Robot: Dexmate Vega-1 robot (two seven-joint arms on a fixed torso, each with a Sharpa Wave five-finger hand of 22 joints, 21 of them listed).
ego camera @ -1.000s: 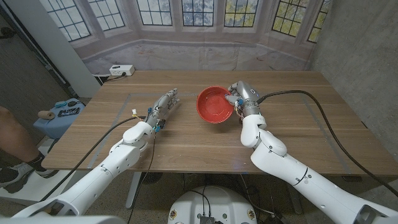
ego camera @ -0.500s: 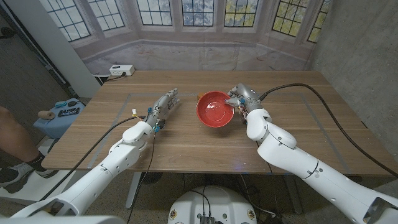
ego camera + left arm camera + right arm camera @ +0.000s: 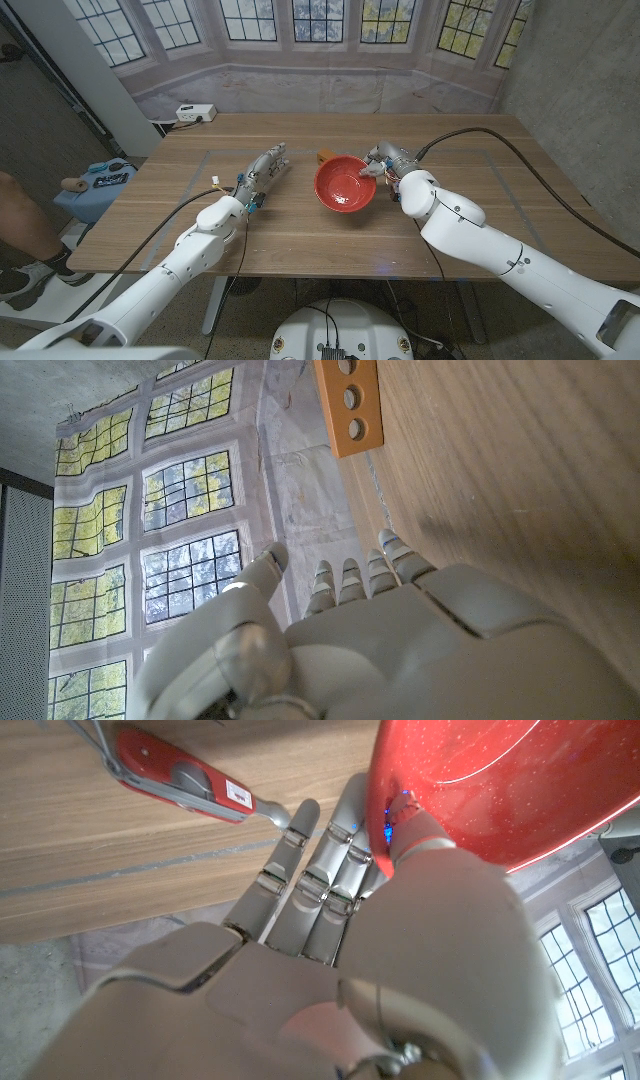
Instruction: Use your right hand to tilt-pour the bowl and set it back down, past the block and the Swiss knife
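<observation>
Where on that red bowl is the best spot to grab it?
At the rim of the red bowl, from the side of the right hand: the thin edge fits between thumb and fingers, as the right wrist view shows, and the round body offers no handle.

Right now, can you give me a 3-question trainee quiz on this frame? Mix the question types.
1. True or false: the right robot hand holds the red bowl at its rim, tilted off the table.
2. Multiple choice: what lies beside the right robot hand's fingers in the right wrist view? A) red Swiss knife B) a spoon C) a cup
3. Fill in: the orange block in the left wrist view has round ____ in it.

Key: 1 true; 2 A; 3 holes. The left robot hand holds nothing, fingers straight.
</observation>
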